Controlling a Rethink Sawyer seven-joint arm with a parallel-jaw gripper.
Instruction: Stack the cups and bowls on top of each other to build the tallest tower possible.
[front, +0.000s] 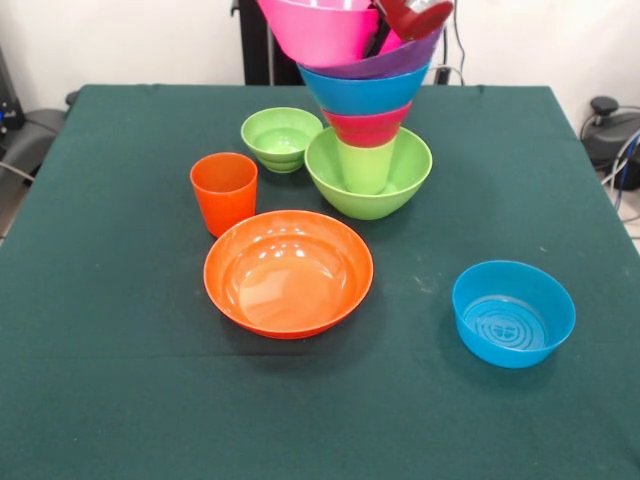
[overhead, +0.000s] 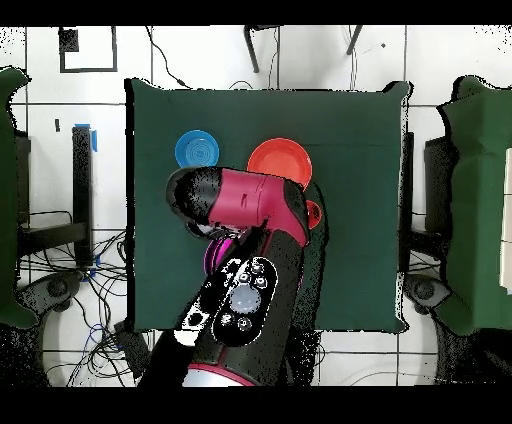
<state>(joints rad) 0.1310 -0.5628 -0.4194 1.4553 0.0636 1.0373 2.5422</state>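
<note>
Green cloth table (front: 120, 400); glossy tapered tower (front: 367, 120); pink bowl (front: 320, 30) topmost; tool (front: 412, 18) grip state unclear.

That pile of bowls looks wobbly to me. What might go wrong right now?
The pink bowl sits tilted atop the tower, so it may slide off. The whole stack rests on a narrow lime cup inside the green bowl and could topple. A fall might hit the small green bowl beside it.

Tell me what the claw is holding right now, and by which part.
The claw sits at the pink bowl atop the tower, apparently at its rim, but whether it grips cannot be told.
</note>
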